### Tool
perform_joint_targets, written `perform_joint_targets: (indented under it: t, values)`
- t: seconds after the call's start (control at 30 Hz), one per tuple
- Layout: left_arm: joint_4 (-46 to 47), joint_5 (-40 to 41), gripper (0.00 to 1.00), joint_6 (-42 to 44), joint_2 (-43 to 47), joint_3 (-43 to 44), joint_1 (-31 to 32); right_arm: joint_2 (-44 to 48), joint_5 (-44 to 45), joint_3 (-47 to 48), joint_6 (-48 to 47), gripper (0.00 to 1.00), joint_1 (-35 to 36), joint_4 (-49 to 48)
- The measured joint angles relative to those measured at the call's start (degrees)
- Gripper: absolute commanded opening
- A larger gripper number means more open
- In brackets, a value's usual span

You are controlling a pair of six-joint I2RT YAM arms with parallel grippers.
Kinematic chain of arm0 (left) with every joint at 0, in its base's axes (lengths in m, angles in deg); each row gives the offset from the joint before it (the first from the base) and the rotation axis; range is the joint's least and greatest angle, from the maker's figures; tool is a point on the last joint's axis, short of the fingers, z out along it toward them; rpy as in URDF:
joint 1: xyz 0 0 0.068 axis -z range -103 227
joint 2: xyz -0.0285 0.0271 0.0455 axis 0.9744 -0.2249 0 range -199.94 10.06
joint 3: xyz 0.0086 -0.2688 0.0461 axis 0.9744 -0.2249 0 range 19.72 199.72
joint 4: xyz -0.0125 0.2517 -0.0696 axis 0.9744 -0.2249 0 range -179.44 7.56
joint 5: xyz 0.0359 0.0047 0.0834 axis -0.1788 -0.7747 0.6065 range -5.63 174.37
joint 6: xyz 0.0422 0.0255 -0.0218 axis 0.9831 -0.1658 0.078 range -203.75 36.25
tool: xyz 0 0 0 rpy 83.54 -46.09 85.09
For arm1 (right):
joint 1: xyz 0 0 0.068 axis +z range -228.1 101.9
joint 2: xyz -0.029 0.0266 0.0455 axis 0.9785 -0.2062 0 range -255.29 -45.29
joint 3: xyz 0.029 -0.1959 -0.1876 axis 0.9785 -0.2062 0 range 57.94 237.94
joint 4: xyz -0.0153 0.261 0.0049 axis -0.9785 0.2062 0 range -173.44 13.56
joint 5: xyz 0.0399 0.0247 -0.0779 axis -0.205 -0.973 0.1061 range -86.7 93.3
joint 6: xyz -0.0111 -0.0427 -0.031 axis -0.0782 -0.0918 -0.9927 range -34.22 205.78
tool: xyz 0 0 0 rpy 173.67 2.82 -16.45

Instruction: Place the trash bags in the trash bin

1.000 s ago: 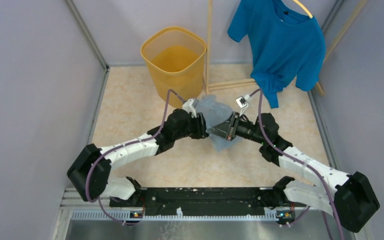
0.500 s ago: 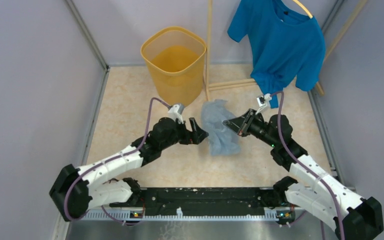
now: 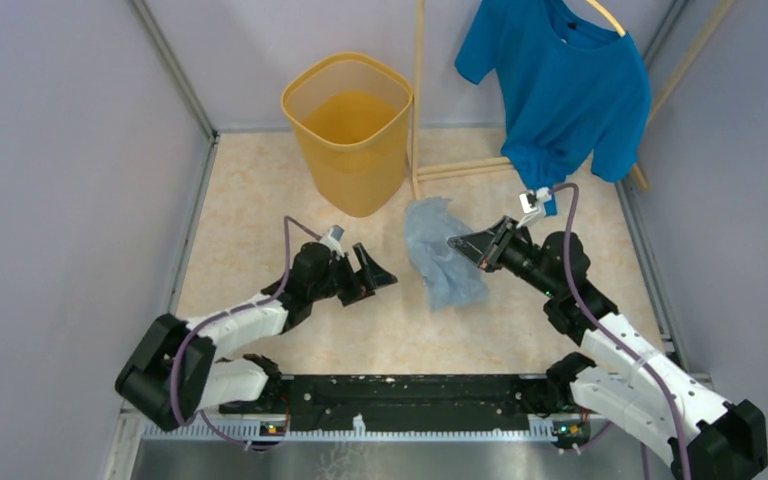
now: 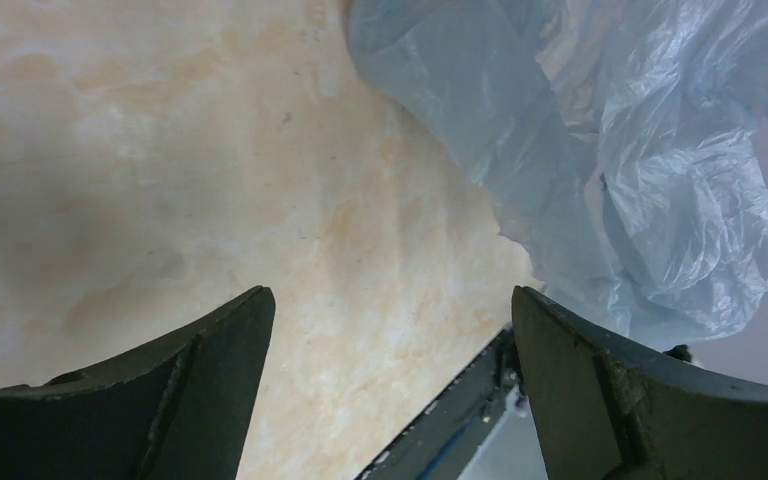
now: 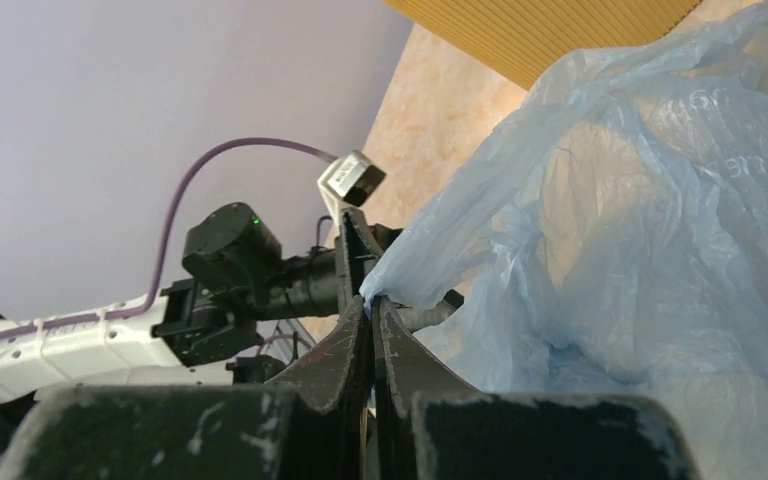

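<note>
A pale blue crinkly trash bag (image 3: 443, 255) hangs crumpled over the marbled floor, just right of the yellow-orange trash bin (image 3: 348, 130). My right gripper (image 3: 454, 243) is shut on a thin edge of the trash bag (image 5: 600, 240), with its tips (image 5: 371, 305) pinching the film. My left gripper (image 3: 380, 270) stands open to the left of the bag, apart from it, with nothing between its fingers. In the left wrist view the bag (image 4: 600, 160) fills the upper right, beyond the wide-spread left gripper (image 4: 390, 300).
A solid blue T-shirt (image 3: 560, 85) hangs on a wooden rack (image 3: 419, 90) at the back right. Grey walls close in on both sides. The ribbed wall of the bin (image 5: 550, 30) shows at the top of the right wrist view.
My left gripper let go of the bag, opened wide and drew back to the left. My right gripper kept its hold and shifted right and back, leaving the bag hanging beside the bin.
</note>
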Motion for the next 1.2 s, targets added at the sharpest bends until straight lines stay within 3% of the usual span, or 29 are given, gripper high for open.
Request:
perform_joint_targets:
  t: [0.27, 0.5, 0.63, 0.73, 0.9, 1.2]
  values:
    - [25.7, -9.2, 0.99, -16.0, -23.0, 0.3, 0.8, 0.0, 0.1, -0.3, 0.4, 0.0, -0.1, -0.4]
    - [42.8, -9.9, 0.98, -27.9, -38.8, 6.0, 4.1, 0.0, 0.2, -0.3, 0.3, 0.0, -0.2, -0.4]
    - [49.4, -8.6, 0.9, -32.3, -44.3, 9.3, 7.1, 0.2, 0.2, -0.7, 0.3, 0.0, -0.2, -0.4]
    - [51.1, -6.8, 0.85, -34.1, -46.1, 10.3, 8.3, 0.4, 0.3, -1.5, 0.4, 0.0, -0.2, -0.4]
    - [56.3, -3.8, 0.94, -37.0, -48.2, 10.3, 8.6, 0.6, 0.2, -2.3, 0.4, 0.0, -0.2, -0.3]
    - [59.8, -3.5, 0.99, -39.6, -45.9, 5.7, 7.5, 2.6, 0.1, -2.3, 0.4, 0.0, -0.2, -0.4]
